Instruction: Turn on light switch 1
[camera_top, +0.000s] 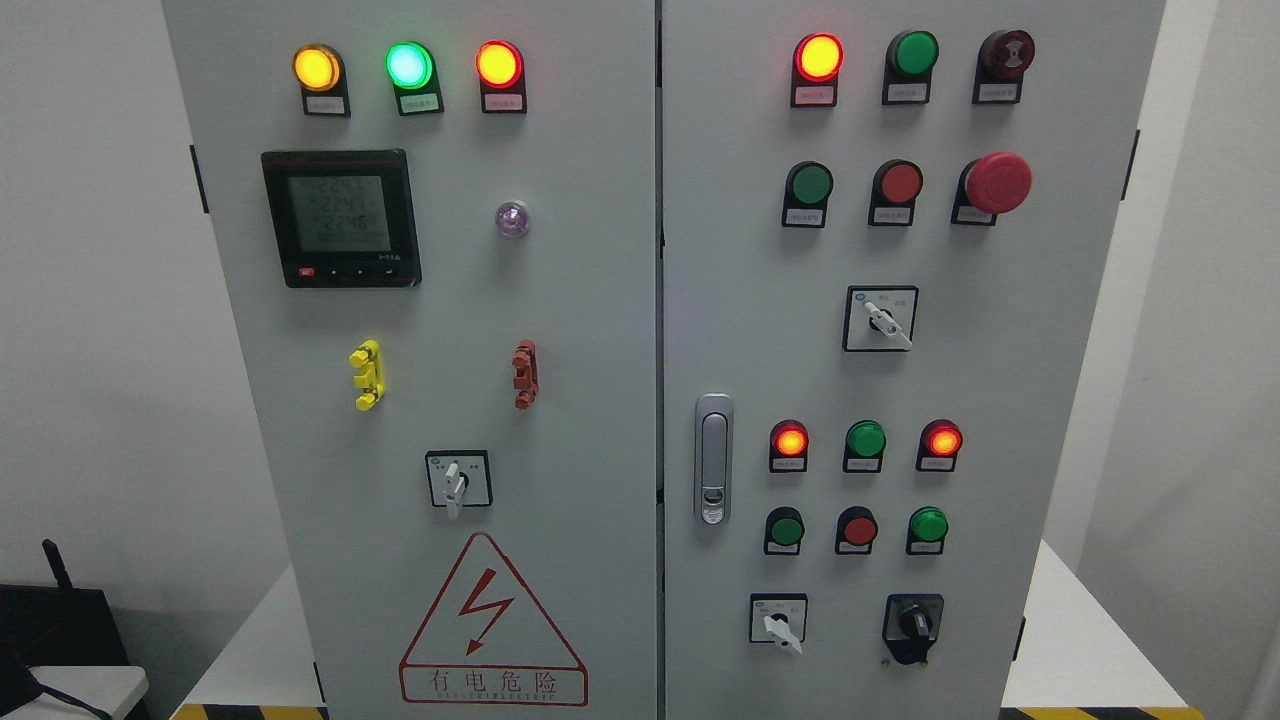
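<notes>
A grey electrical cabinet with two doors fills the head view. The left door carries lit yellow, green and red lamps and a rotary switch. The right door carries a lit red lamp, green and red push buttons, and rotary switches in the middle, at the lower left and at the lower right. I cannot tell which one is light switch 1. No robot hand or arm is in view.
A digital meter sits on the left door above a high-voltage warning triangle. A red mushroom emergency stop projects from the right door. A door handle is near the centre seam. A black device stands at the lower left.
</notes>
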